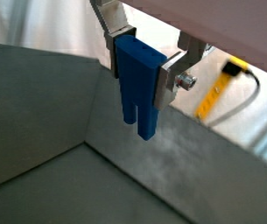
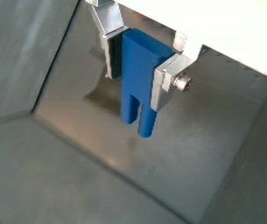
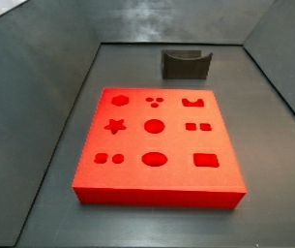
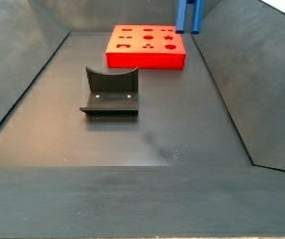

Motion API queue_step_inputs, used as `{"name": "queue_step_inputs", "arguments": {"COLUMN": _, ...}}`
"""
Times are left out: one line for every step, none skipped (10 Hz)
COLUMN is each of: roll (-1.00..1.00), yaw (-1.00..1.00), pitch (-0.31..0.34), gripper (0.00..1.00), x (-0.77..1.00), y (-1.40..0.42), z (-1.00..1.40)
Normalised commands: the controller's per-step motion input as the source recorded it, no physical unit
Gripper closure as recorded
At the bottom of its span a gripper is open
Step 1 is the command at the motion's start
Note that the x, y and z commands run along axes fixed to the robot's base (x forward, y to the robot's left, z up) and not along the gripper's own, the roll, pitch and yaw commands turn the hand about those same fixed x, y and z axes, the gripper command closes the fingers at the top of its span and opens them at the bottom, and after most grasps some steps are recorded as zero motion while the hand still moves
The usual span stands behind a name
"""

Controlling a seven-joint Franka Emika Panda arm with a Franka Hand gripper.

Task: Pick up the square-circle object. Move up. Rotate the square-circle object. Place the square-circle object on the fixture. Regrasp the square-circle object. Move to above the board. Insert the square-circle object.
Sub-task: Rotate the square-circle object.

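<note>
The square-circle object (image 1: 138, 101) is a blue elongated piece with two prongs. It hangs prongs down in both wrist views, clamped between the silver fingers (image 1: 167, 80) of my gripper (image 1: 136, 74), which is shut on its upper half. The other wrist picture shows the same hold, gripper (image 2: 136, 83) on the blue piece (image 2: 137, 105), high over the grey floor. In a side view the blue piece (image 4: 189, 15) hangs at the frame's upper edge, above the far right corner of the red board (image 4: 148, 45). The dark fixture (image 4: 109, 91) stands apart, nearer the camera. Board (image 3: 157, 145) and fixture (image 3: 185, 64) also show without the gripper.
Sloped grey walls (image 4: 238, 84) enclose the floor on all sides. A yellow part with a cable (image 1: 223, 80) sits outside the enclosure beyond the gripper.
</note>
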Motion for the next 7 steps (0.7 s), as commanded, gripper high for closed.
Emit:
{"name": "queue_step_inputs", "arguments": {"roll": -0.90, "yaw": -1.00, "pitch": 0.152, "gripper": 1.00, "x": 0.00, "y": 0.02, "z": 0.00}}
{"name": "queue_step_inputs", "arguments": {"roll": -0.89, "yaw": -1.00, "pitch": 0.190, "gripper": 1.00, "x": 0.02, "y": 0.01, "z": -0.01}}
{"name": "queue_step_inputs", "arguments": {"roll": -0.89, "yaw": -1.00, "pitch": 0.263, "gripper": 1.00, "x": -0.01, "y": 0.02, "z": 0.02}}
{"name": "queue_step_inputs", "arguments": {"roll": -0.90, "yaw": -1.00, "pitch": 0.332, "gripper": 1.00, "x": -0.04, "y": 0.02, "z": 0.05}}
{"name": "queue_step_inputs", "arguments": {"roll": -0.91, "yaw": -1.00, "pitch": 0.389, "gripper": 1.00, "x": -0.03, "y": 0.02, "z": 0.04}}
{"name": "queue_step_inputs", "arguments": {"roll": -0.92, "yaw": -1.00, "pitch": 0.429, "gripper": 1.00, "x": -0.02, "y": 0.02, "z": 0.03}}
{"name": "queue_step_inputs", "arguments": {"roll": -0.95, "yaw": -1.00, "pitch": 0.512, "gripper": 1.00, "x": 0.02, "y": 0.02, "z": 0.02}}
